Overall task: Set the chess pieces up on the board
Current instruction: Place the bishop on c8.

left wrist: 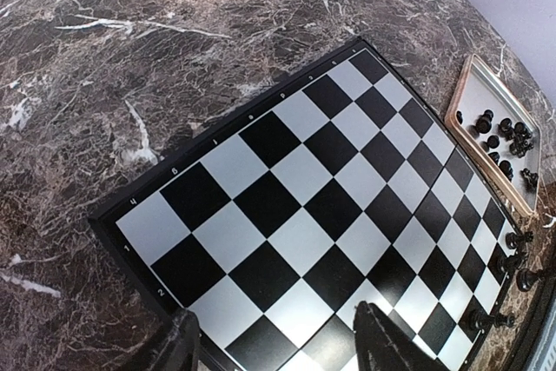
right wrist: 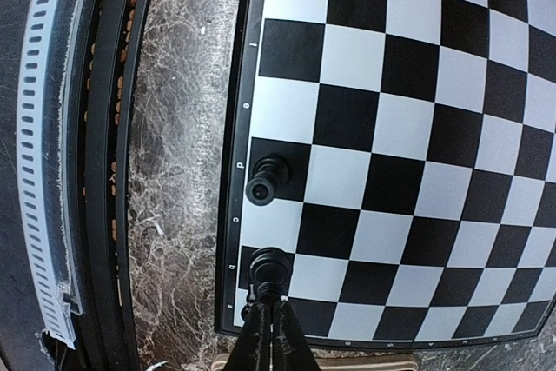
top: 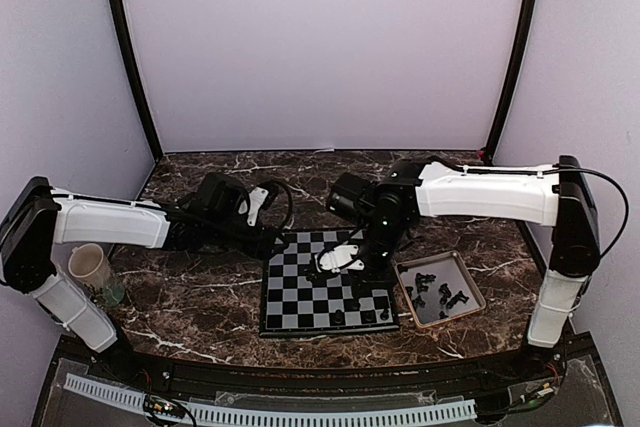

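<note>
Nearest of all, slotted white strip (top: 270,409), stretched along the front of the counter (top: 190,297) on the near side of the board (top: 290,299). Board flat on dark, white-veined marble, black and pale grey squares inside a thin black border with small pale letters and numbers along it. Right pincer (right wrist: 268,306) above the board, over its middle when seen from overhead. Shut tight, dark fingers (right wrist: 258,345) pressed together into one narrow point. In the wrist view, that point overlapping one of the pieces (right wrist: 268,268) standing in the board's near row, second square from the right corner; cannot tell from that angle whether touching or merely above. Another piece upright two squares further along the same row, away from the corner. From overhead, one more on the corner square itself. More pieces jumbled in tan-rimmed tray (top: 472,282), just beside the board's right edge. Left pincer (left wrist: 274,319) open, dark fingers (left wrist: 382,341) spread well apart, board squares showing between them. From overhead, held off the board's far-left corner, facing the board. Pale cup (top: 90,267) well apart from the board, out past its left side. Plain pale walls (top: 320,47) closing off the counter beyond the board's far side and on both its flanks.
</note>
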You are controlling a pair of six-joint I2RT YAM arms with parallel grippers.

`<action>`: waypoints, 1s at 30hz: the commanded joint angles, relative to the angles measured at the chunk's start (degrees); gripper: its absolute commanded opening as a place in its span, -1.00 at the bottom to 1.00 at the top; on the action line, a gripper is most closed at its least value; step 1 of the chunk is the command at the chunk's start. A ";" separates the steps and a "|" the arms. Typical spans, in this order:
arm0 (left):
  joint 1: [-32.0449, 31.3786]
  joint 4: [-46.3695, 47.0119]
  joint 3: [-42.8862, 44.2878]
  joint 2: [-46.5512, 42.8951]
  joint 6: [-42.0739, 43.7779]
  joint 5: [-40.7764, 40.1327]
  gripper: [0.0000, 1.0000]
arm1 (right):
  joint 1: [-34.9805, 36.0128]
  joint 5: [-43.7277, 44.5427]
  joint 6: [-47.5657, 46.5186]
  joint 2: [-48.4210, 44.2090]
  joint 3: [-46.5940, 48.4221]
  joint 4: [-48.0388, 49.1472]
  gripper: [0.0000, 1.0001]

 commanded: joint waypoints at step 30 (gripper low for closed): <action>0.21 1.11 -1.01 -1.15 -0.06 0.85 0.26 | 4.03 2.26 0.45 5.81 -0.85 2.52 -0.87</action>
